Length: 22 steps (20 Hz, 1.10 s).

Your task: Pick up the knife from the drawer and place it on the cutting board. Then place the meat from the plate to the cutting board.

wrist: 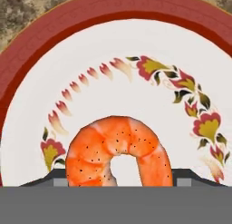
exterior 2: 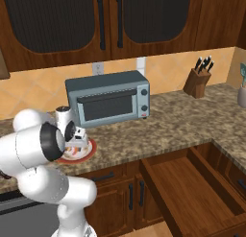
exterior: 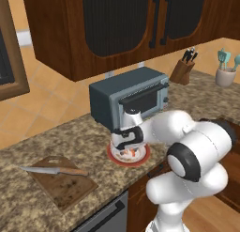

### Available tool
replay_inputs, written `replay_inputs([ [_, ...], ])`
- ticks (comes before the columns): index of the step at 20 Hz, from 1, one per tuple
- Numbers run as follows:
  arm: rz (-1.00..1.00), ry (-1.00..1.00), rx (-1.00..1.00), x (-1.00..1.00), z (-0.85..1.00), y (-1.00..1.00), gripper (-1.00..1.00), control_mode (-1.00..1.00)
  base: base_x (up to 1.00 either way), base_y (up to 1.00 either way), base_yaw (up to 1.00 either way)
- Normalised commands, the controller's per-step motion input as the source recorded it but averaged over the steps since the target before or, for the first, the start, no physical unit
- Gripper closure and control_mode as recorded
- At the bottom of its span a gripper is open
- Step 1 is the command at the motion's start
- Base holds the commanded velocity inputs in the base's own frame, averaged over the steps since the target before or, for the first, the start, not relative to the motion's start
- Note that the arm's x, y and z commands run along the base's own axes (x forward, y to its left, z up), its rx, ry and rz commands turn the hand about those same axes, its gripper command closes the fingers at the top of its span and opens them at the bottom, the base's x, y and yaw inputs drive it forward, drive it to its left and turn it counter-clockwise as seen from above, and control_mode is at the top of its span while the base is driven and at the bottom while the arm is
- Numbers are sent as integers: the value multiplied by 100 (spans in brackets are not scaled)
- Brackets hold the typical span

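Hand view, step in hand: the knife part looks done and I am on the meat; my end effector hangs low over the plate, so I judge this the start of the second pick.
Room: dark wood cabinets above, tan tiled wall behind.
Bench: speckled brown stone bench carrying everything.
Drawer: the drawer stands pulled open below the bench edge, its light wood floor bare where I can see it.
Toaster oven: grey toaster oven just behind the plate.
Cutting board: cutting board well to the left of the plate.
Knife: the knife lies flat across the board.
Plate: red-rimmed plate directly beneath my wrist.
Knife block: knife block far back, apart from my work.
Meat: the meat sits curled on the plate, between my fingertips.
End effector state: I cannot tell whether my fingers are closed on it or merely astride it.
Next move: I judge it calls for a firm hold, a straight lift, then a carry left to the board.
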Motion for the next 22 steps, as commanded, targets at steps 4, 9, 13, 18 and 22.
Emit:
replay_inputs([
  [4, 0, -27, 1, -97, 71, 56, 100, -100, 0, 0, 0],
  [9, 1, -3, 5, -42, 77, 99, 100, -100, 0, 0, 0],
  [13, 6, 9, 7, -10, 30, 100, 100, -100, 0, 0, 0],
  [18, 5, 8, 3, 0, 3, 100, 100, -100, 0, 0, 0],
  [22, 1, 4, 0, -7, -1, 100, 100, -100, 0, 0, 0],
])
